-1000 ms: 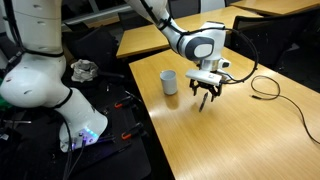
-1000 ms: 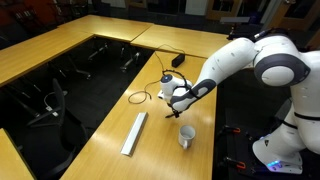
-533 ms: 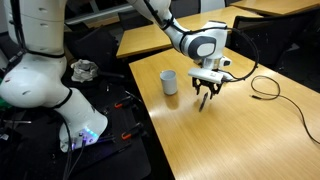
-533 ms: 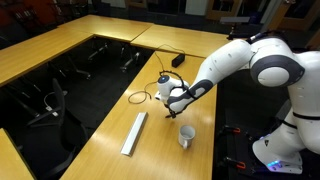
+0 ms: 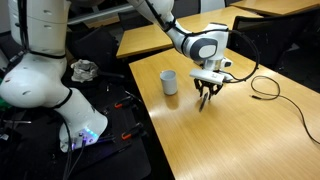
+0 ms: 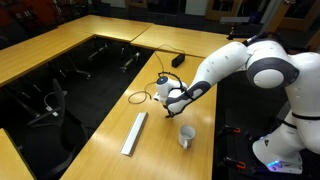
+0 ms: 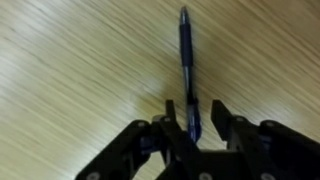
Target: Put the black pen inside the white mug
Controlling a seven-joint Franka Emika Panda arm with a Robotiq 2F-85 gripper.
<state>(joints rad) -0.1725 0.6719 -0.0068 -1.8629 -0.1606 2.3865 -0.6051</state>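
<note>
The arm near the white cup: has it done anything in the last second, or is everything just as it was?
Very little. The gripper looks to have sunk slightly toward the table, with the pen between its fingers in the wrist view. Whether it had the pen a second ago, I cannot tell. The white cup, the grey bar and the black cable stayed put.

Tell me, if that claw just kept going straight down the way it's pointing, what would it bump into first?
Probably the wooden table. The gripper points down with the black pen between its fingers, so the pen's tip would likely touch the wood first. The white mug stands off to the side, out of that line.
</note>
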